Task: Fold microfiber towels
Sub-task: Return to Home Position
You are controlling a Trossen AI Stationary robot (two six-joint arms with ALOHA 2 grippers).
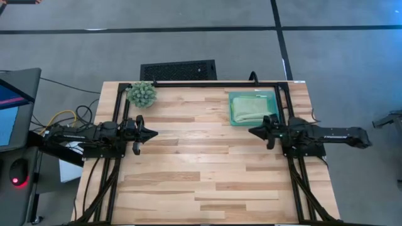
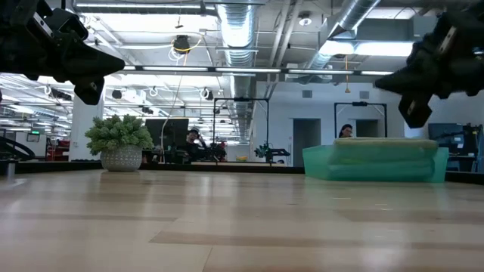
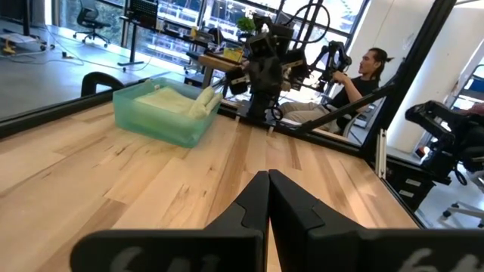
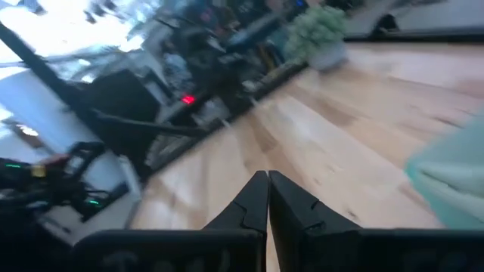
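Folded microfiber towels (image 1: pixel 250 108), pale green on top, lie stacked in a teal tray (image 1: pixel 232 95) at the table's far right; the low view shows the stack (image 2: pixel 386 141) rising just above the tray's rim (image 2: pixel 318 155). My left gripper (image 1: pixel 154 132) hovers shut and level over the table's left side, pointing right. My right gripper (image 1: pixel 251 131) hovers shut over the right side, just on the near side of the tray, pointing left. Neither holds anything; each wrist view shows its fingertips, left (image 3: pixel 268 175) and right (image 4: pixel 268 175), closed together above bare wood.
A small spiky green plant in a pale pot (image 1: pixel 142 93) stands at the far left corner. A black frame rail (image 1: pixel 207 83) runs along the far edge. Bare wooden tabletop (image 1: pixel 201 163) lies between the arms and toward the near edge. People sit in the room beyond.
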